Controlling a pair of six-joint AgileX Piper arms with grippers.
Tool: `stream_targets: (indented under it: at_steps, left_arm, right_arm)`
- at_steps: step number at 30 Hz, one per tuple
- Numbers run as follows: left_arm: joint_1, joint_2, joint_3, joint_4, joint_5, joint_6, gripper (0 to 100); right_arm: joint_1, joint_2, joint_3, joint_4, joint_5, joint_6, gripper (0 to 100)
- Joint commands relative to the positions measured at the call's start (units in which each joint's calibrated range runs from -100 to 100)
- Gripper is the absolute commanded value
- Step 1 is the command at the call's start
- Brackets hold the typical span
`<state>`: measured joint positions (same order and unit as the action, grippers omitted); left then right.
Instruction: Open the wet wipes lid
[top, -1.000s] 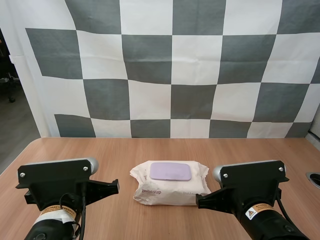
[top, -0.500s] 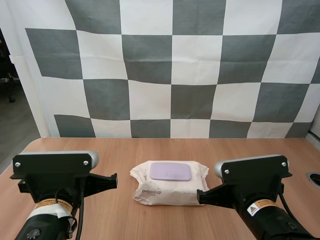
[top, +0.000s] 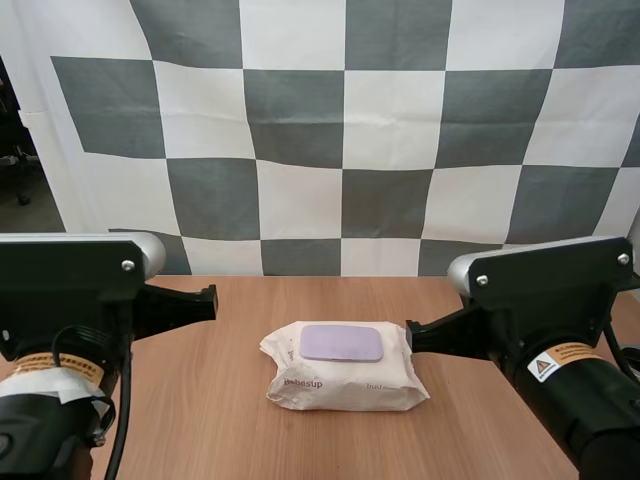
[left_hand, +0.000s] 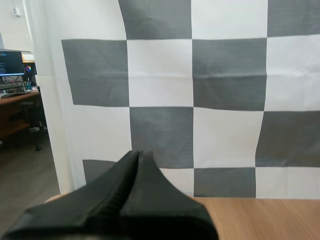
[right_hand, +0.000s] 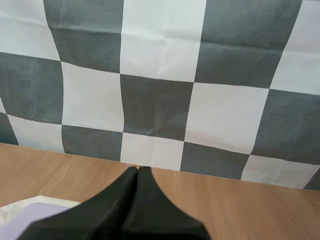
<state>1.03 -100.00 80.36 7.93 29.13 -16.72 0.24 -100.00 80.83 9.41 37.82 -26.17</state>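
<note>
Wet wipes pack (top: 343, 367) is seen lying flat mid-tabletop (top: 230, 330), with its lilac lid (top: 341, 343) down and facing up. Left gripper (left_hand: 138, 152) is held clear to the left of the pack, fingers pressed together, nothing gripped. Right gripper (right_hand: 137, 169) is held near the pack's right edge, likewise closed and empty.

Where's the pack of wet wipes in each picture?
High view: the pack of wet wipes lies mid-table, between the two arms.
Right wrist view: its purple lid peeks beside the shut right gripper.
Left wrist view: the shut left gripper above the wooden table.
Shared landmark: that wooden table.
</note>
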Motion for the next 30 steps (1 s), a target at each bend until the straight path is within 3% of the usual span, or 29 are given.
stream_targets:
  at_steps: [1,7,10,15,25,30]
  left_arm:
    - [-0.02,0.0,-0.7,0.03,0.19,0.06,0]
    - [-0.02,0.1,-2.44,-0.36,10.35,0.06,0]
    - [0.05,2.32,-2.88,0.67,13.43,0.16,0]
    - [0.77,7.14,-5.86,0.75,14.37,6.87,0]
    - [1.35,26.47,-9.6,-9.44,23.91,18.09,0]
    - [1.35,33.26,-9.71,-11.46,23.28,29.03,0]
  right_arm:
    - [0.02,0.0,-1.99,-0.28,0.54,0.03,0]
    - [0.02,0.98,-4.26,-0.42,5.64,-0.4,0]
    - [0.02,5.24,-5.68,-0.3,8.1,-4.35,0]
    - [0.02,13.19,-9.3,-0.3,11.74,-5.65,0]
    - [0.02,34.29,-17.85,-0.03,20.48,-7.18,0]
    - [0.02,40.13,-22.07,0.06,22.84,-11.08,0]
